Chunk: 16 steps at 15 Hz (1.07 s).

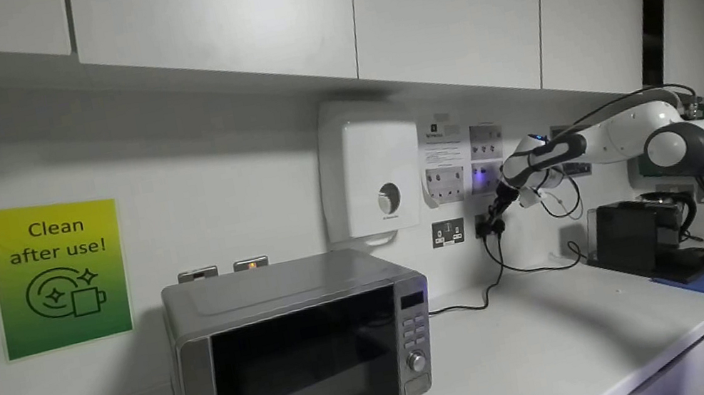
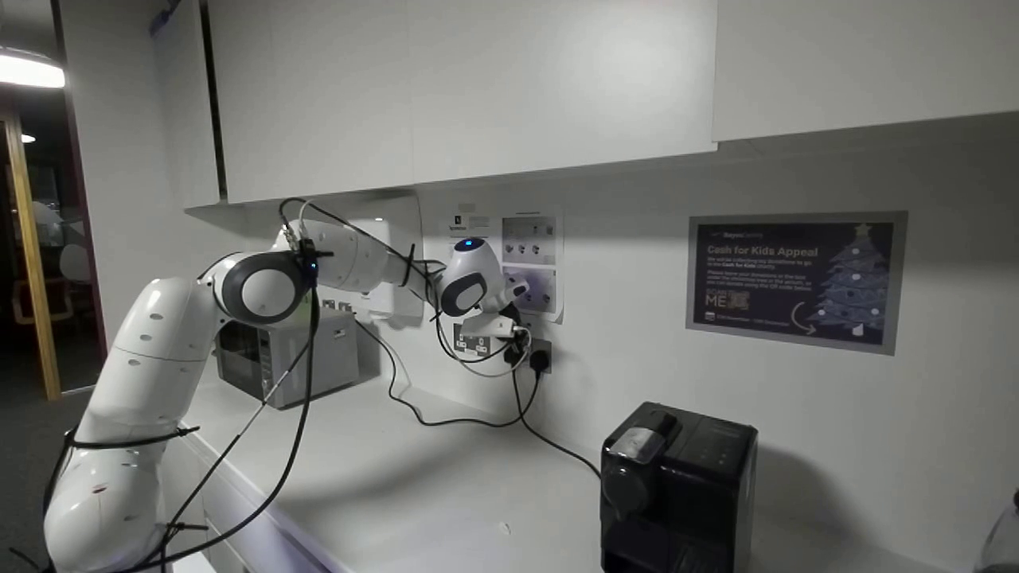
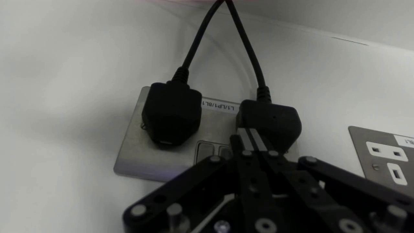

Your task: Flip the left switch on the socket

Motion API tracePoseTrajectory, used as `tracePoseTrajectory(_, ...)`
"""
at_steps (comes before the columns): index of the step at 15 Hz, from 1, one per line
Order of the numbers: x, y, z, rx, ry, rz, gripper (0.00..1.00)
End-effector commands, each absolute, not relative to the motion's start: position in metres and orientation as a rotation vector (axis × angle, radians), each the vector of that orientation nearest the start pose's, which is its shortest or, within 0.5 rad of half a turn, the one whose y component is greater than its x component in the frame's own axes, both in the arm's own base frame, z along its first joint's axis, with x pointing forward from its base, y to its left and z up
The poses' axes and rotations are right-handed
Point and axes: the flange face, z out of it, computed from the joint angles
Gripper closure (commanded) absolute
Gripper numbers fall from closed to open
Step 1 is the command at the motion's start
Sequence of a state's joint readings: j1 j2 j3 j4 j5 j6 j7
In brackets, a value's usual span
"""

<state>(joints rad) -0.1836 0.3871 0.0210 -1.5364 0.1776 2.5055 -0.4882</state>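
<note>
Gripper (image 3: 251,139) pressed together in front of a plug (image 3: 275,119), with the left switch (image 3: 224,151), presumably the nearer of the socket's (image 3: 218,124) pair since wrist view looks inverted, just picture-left of it, contact unclear.

Upside down and tilted in my wrist view, the wall-mounted, brushed-metal double socket (image 3: 216,124) is plugged on both sides, its grey left switch (image 3: 225,151), one of a side-by-side pair, partly hidden from me, setting unclear.
</note>
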Motion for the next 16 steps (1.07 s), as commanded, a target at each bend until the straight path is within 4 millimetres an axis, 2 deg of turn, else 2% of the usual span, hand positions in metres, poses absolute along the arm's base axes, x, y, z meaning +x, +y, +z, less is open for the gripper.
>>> tracePoseTrajectory(1, 0.7161, -0.1264, 0.5063, -2.995, -0.36, -1.026, 1.0)
tracePoseTrajectory(16, 0.7233, -0.1318, 0.5052, -2.996, -0.363, -1.06, 1.0)
